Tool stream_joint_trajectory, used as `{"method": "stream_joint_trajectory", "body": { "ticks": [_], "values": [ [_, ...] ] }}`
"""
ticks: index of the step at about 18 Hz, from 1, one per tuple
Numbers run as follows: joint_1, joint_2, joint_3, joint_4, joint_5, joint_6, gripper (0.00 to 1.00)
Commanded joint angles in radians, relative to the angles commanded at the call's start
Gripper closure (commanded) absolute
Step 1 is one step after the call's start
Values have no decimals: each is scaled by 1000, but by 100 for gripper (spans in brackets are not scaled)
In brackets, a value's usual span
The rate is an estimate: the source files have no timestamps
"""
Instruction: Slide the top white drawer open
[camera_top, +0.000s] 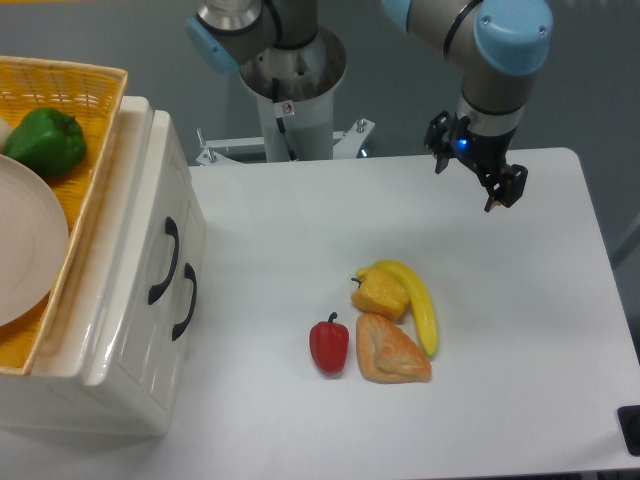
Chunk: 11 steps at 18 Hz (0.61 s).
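Red pepper (329, 345), banana (417, 301), empty pincer (478, 180), top white drawer (150, 250).

cream-white ribbed plastic top drawer (135, 262) showing black curved handle (164, 261) | yellow woven wicker basket (75, 85) | glossy red bell pepper (329, 344) | plain white surface (400, 230)

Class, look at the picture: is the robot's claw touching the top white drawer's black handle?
Apart. The fixed camera shows the claw hanging at the table's far right, with bare white tabletop between it and the top white drawer at the left.
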Motion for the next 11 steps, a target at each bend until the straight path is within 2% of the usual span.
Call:
{"method": "stream_joint_trajectory", "body": {
  "ticks": [11],
  "values": [
    [-5,-6,-12,-6,-3,-6,0]
  ]
}}
